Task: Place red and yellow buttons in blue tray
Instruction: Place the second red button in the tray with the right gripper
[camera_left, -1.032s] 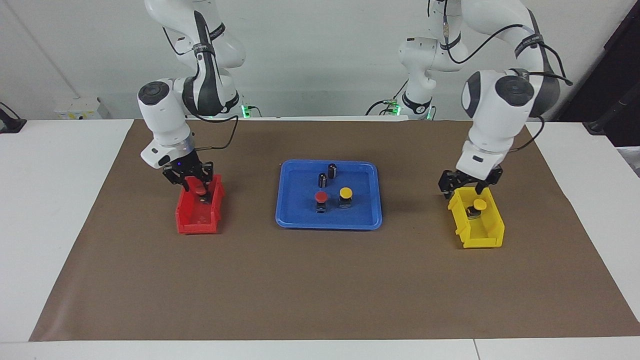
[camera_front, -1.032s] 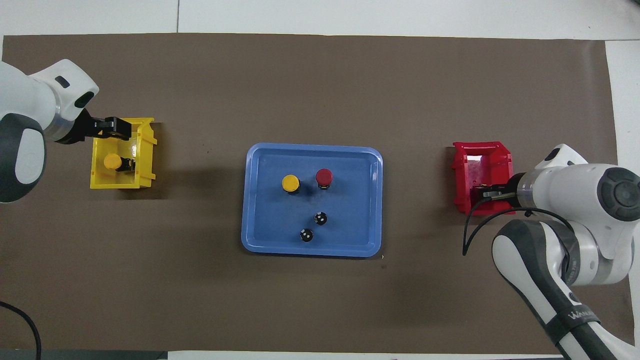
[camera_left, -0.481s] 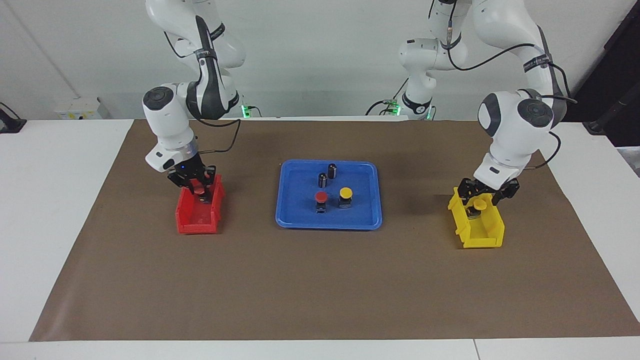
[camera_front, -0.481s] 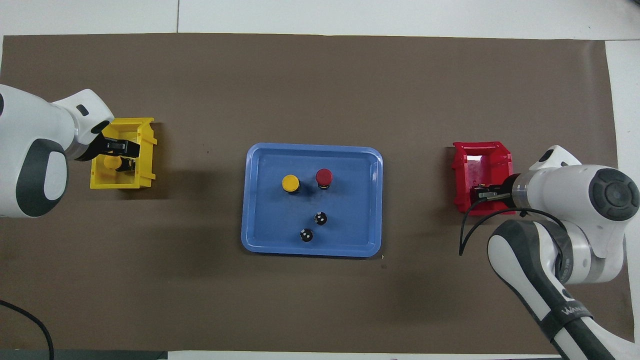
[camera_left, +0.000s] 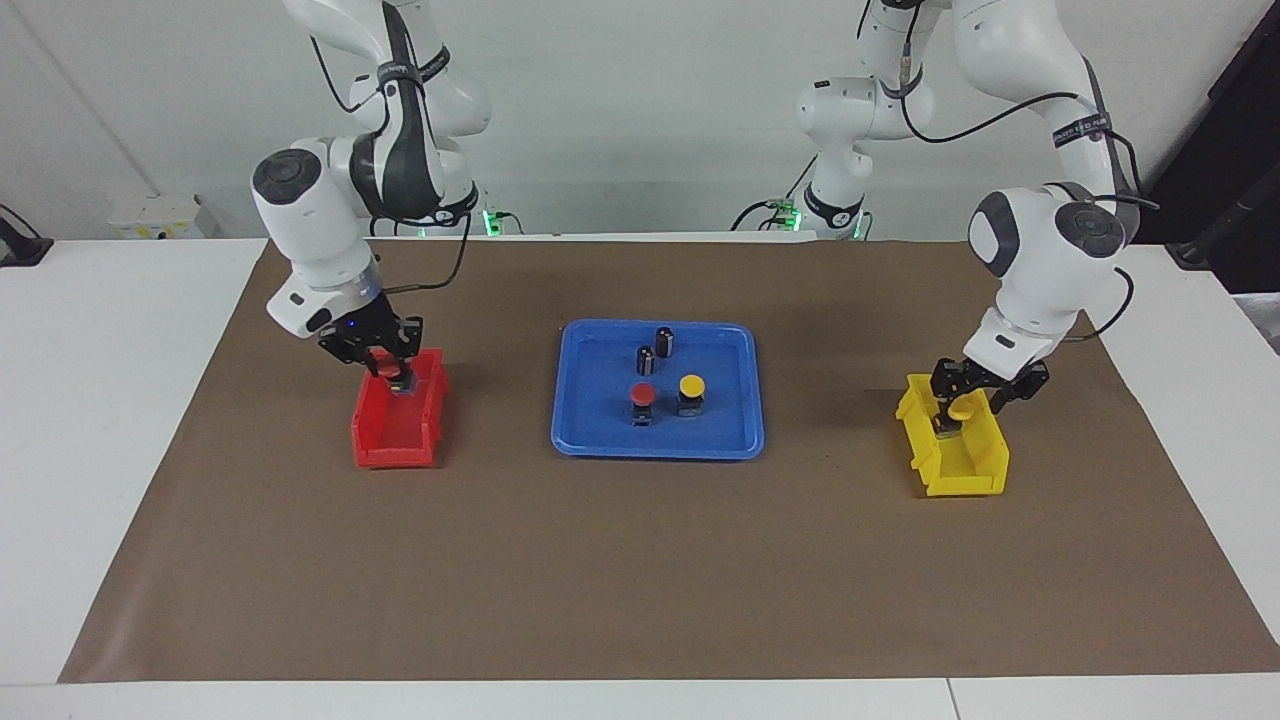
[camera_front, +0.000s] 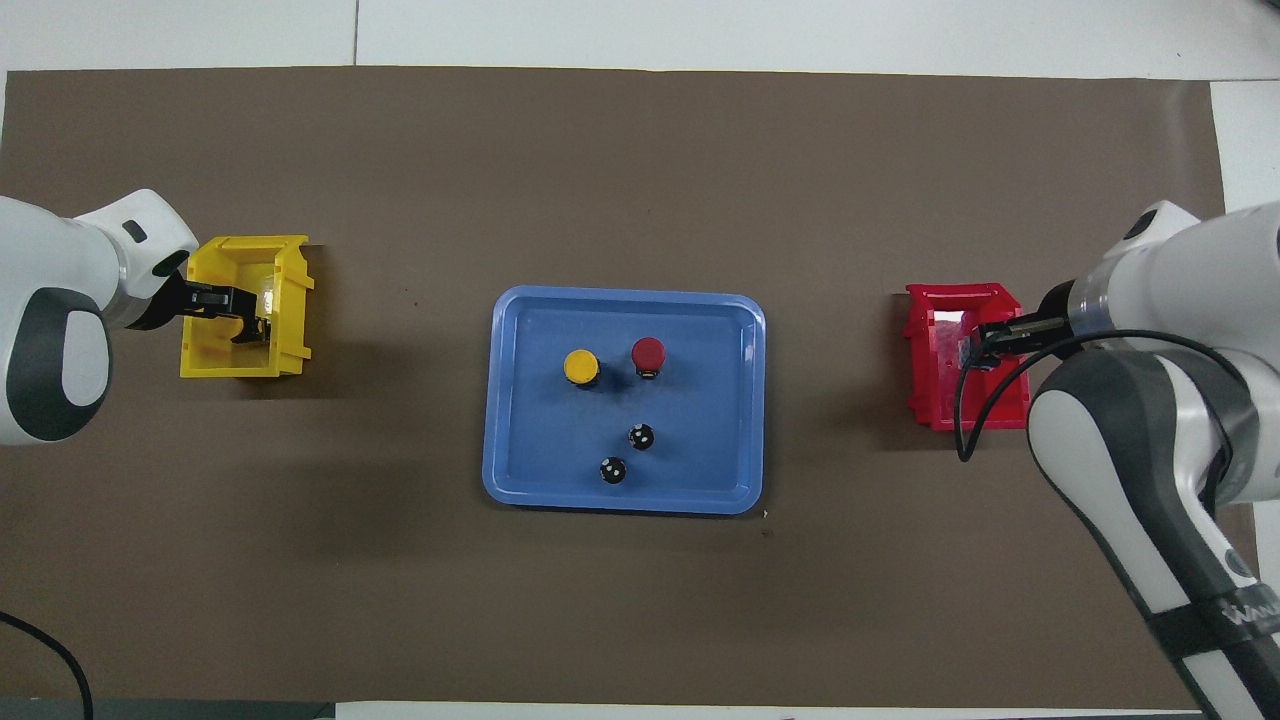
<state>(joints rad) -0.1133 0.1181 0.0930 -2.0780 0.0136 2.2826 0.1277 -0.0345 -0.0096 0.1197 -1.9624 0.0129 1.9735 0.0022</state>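
The right gripper is clenched on a red button and holds it over the red bin at the right arm's end of the table. The left gripper is down in the yellow bin around a yellow button; it is open and does not grip it. In the blue tray between the bins stand another red button, another yellow button and, nearer the robots, two dark cylinders.

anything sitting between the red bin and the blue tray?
No. Between the red bin and the blue tray there is only bare brown mat; the facing and overhead views both show it.
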